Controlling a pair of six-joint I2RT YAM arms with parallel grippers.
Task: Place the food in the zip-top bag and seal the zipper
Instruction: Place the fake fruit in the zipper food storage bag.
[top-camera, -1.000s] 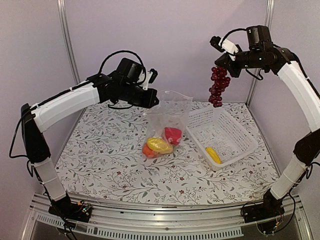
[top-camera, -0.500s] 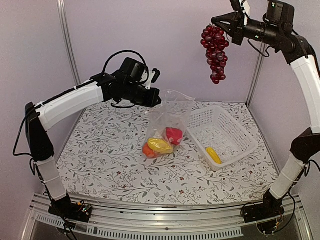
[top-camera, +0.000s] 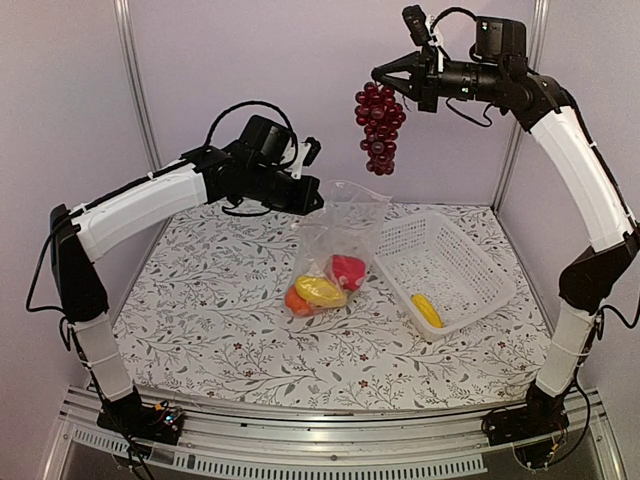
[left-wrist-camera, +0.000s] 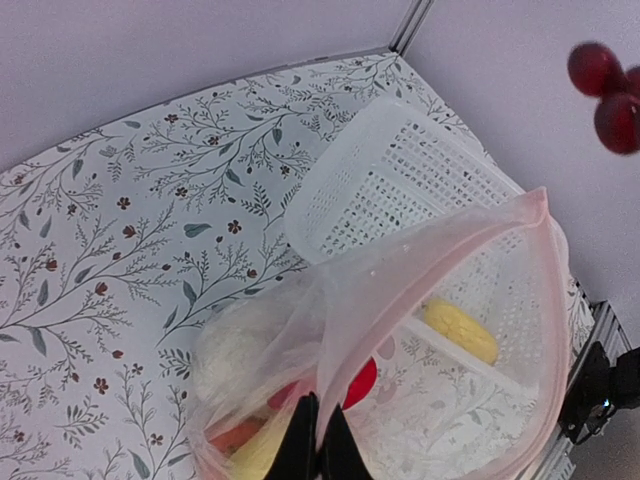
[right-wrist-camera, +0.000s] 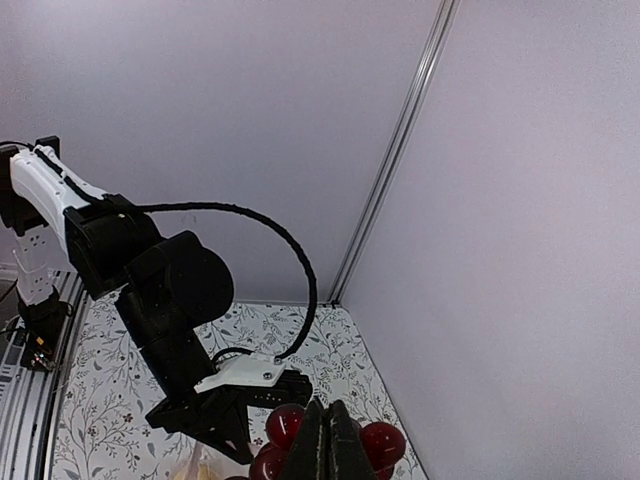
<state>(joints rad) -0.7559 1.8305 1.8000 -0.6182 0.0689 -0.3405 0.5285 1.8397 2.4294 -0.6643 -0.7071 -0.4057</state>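
Observation:
The clear zip-top bag (top-camera: 338, 232) stands open in the middle of the table. My left gripper (top-camera: 316, 203) is shut on its pinkish zipper strip (left-wrist-camera: 445, 260) and holds the mouth up. Inside lie a yellow piece (top-camera: 318, 290), a red piece (top-camera: 347, 270), an orange piece (top-camera: 296, 301) and the white cauliflower (left-wrist-camera: 232, 345). My right gripper (top-camera: 384, 78) is shut on the stem of the dark purple grapes (top-camera: 378, 127), which hang high above the bag mouth. Three grapes (left-wrist-camera: 606, 92) show in the left wrist view. A second yellow piece (top-camera: 426, 309) lies in the basket.
A white lattice basket (top-camera: 452, 258) stands right of the bag, touching it. The floral table cloth (top-camera: 200, 300) spreads left and in front. Walls and corner posts (top-camera: 134, 80) close the back and sides.
My right gripper has carried the grapes up and then leftward, from above the basket to above the bag. The left arm and bag have hardly moved.

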